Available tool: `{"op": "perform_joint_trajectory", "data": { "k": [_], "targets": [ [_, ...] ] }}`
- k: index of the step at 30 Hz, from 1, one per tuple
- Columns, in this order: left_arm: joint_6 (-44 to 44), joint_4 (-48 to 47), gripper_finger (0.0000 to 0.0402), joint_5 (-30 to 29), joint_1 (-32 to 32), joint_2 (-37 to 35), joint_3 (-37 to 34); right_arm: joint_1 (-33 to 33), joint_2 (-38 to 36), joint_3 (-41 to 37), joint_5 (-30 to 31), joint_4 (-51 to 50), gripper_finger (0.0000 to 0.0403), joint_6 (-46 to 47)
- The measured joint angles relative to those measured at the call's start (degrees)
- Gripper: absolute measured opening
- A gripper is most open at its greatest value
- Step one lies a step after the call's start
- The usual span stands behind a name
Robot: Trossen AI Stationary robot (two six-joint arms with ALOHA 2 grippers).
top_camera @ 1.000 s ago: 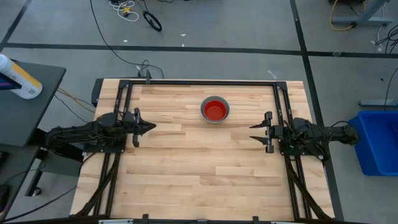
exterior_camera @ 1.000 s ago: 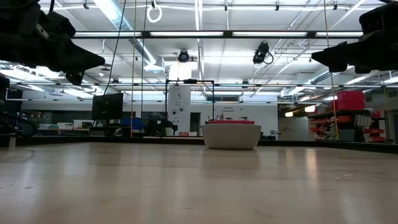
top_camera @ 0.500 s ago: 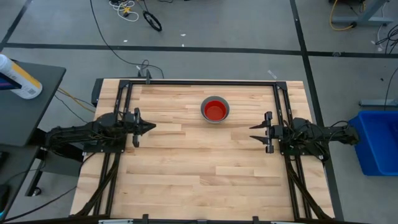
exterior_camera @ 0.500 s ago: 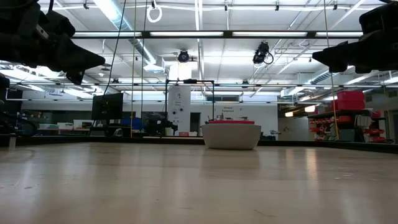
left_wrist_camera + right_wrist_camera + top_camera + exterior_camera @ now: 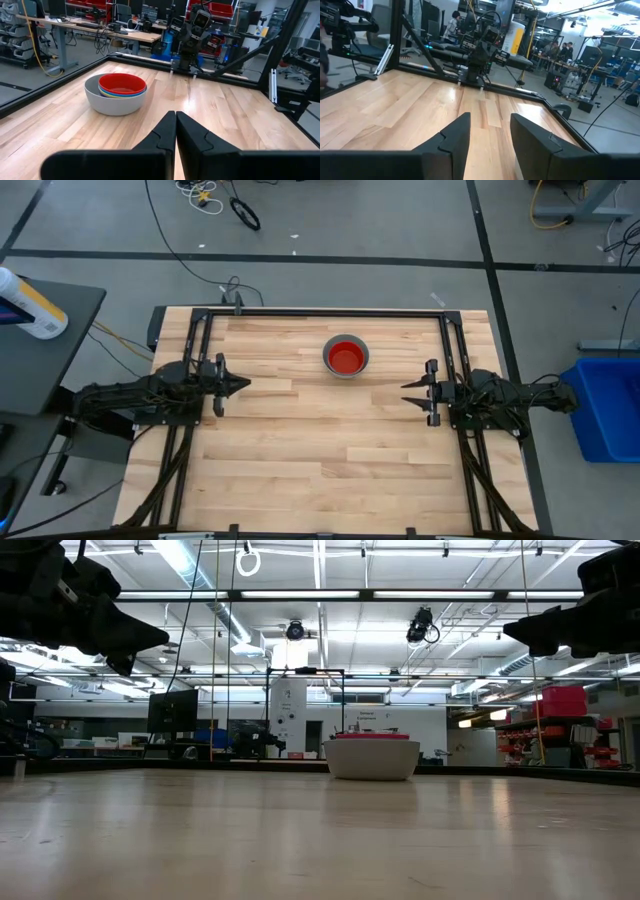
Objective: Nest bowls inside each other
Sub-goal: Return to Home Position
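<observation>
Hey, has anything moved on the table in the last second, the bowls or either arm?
Nothing visibly changed. The nested bowls sit in the same spot, red on top; the left gripper, shut, and the right gripper, open, hold their places.

Left arm [image 5: 130,398] and right arm [image 5: 510,398] are black, jointed. Left pincer [image 5: 175,115] and right pincer [image 5: 490,119] have matte black, wedge-shaped fingers [image 5: 454,137].

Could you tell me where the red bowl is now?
High view: the red bowl sits nested in the grey bowl, just right of the table's midline, nearer the right tool.
</observation>
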Motion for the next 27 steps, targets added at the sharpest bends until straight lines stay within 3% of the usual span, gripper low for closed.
{"op": "perform_joint_trajectory", "data": {
  "k": [27],
  "targets": [
    [0.0, -0.01, 0.0016, 0.0, 0.0, 0.0, 0.0, 0.0, 0.02, 0.0, -0.01, 0.0, 0.0112, 0.0]
  ]
}}
